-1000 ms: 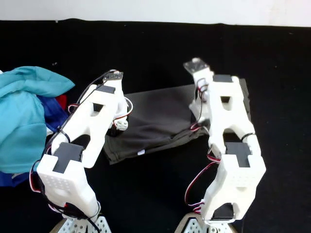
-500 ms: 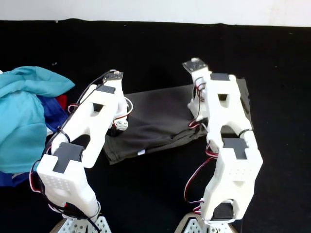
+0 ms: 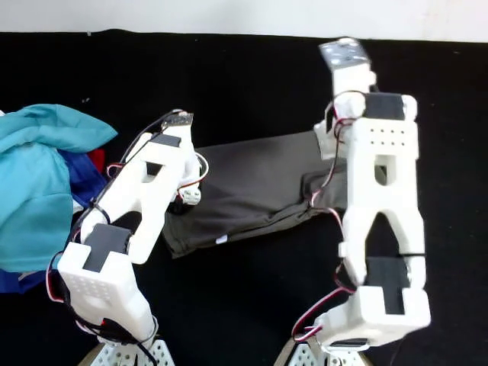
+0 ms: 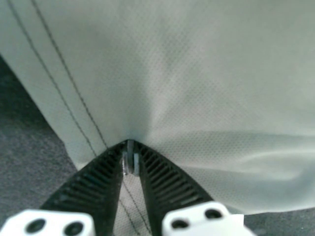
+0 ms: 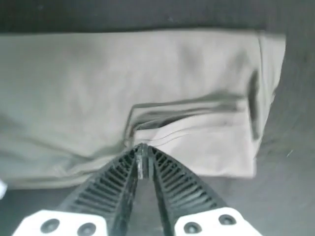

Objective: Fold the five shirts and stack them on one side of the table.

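Lying well to the left of the grey shirt, a pile of shirts in teal, blue and red waited unfolded on the black tabletop, apart from the shirt and not in its way. The left arm leaned in over the grey shirt's left end. The left gripper had its fingers closed on the cloth just inside a stitched hem, with creases running out from the pinch.

The grey shirt itself lay spread across the middle of the tabletop, partly doubled over, with a narrower flap folded onto its right part. It looked thin, light and limp. It would probably sag and bunch when lifted by one point and slide easily over the tabletop. Hems and corners seemed the best places to take hold, one at each end, so that an edge stays straight as it is carried over.

Above the grey shirt's right end stood the right arm, raised and hiding that end in the high view. The right gripper had its fingers pressed together over the folded flap; no cloth was caught between them. That arm's own bulk seemed the main obstacle to a fold from the right.
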You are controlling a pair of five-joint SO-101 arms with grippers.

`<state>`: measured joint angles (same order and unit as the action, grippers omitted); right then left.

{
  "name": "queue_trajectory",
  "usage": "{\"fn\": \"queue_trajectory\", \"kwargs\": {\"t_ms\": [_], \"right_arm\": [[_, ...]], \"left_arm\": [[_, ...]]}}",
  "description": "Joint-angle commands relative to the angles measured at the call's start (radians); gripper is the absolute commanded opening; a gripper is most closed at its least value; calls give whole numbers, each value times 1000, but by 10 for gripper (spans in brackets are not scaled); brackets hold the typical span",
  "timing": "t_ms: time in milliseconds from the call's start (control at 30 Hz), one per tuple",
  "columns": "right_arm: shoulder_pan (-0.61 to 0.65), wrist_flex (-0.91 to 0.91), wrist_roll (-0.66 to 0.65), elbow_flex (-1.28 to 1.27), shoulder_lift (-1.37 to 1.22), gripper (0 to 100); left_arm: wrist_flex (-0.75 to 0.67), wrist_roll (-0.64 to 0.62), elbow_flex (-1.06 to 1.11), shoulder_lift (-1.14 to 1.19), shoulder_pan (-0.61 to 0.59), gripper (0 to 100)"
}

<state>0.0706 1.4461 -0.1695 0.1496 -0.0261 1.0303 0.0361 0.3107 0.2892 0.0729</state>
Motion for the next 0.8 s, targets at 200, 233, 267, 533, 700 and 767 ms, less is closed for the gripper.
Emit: {"fn": "queue_trajectory", "kwargs": {"t_ms": [200, 233, 267, 533, 700, 767], "right_arm": [[85, -661, 126, -869, 315, 6], [85, -739, 126, -957, 354, 6], [85, -806, 126, -1038, 387, 6], [97, -937, 130, -1176, 426, 6], [97, -937, 127, -1185, 426, 6], [97, -937, 127, -1185, 426, 6]], "left_arm": [[-11, -6, 1, 1, 8, 8], [-9, -6, -2, -5, 5, 8], [-5, -6, -2, -12, 4, 8], [259, -2, -166, -81, -68, 11], [267, -3, -177, -59, -157, 125], [262, -6, -173, -54, -180, 191]]}}
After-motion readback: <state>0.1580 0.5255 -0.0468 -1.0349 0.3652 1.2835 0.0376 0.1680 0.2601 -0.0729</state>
